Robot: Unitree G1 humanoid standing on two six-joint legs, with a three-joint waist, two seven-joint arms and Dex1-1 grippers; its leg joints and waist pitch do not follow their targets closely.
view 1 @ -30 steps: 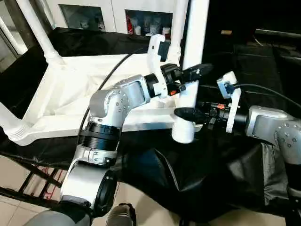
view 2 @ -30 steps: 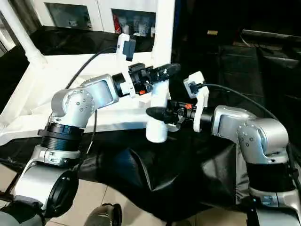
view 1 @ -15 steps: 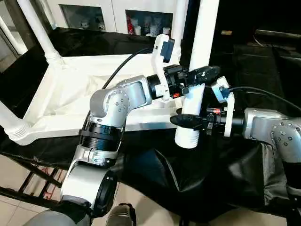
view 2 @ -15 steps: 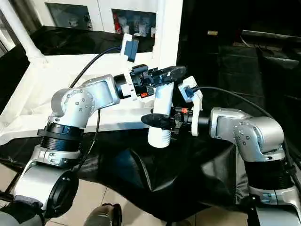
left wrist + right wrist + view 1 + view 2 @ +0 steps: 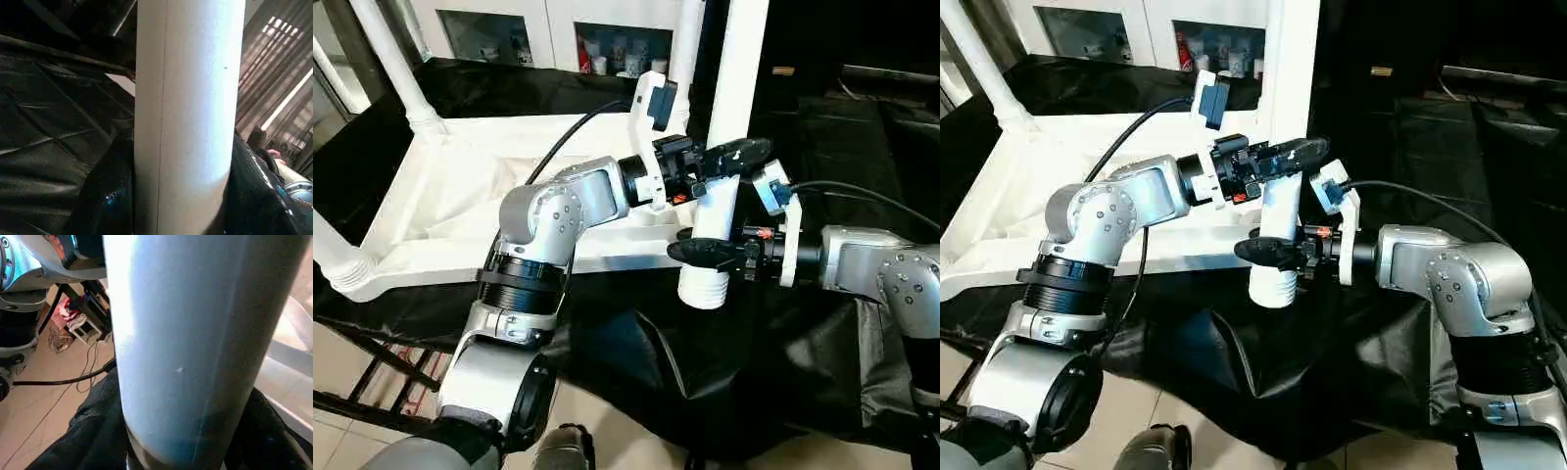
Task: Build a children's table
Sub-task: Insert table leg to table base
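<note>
Head view: both grippers pinch the upright leg (image 5: pixel 722 186), left gripper (image 5: pixel 729 157) above, right gripper (image 5: pixel 705 253) just below, near the ribbed foot. Beside them lies the upturned tabletop (image 5: pixel 460 196). Wrist views show black fingers (image 5: pixel 107 196) hugging the tube. The leg's top is cut off. Both forearms reach inward, roughly level.

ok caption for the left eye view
Both grippers, left and right, hold an upright white leg beside the upturned tabletop.

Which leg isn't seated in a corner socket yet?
The near-right leg, held upright by both grippers, with its ribbed end hanging off the tabletop; the others stand in their sockets.
</note>
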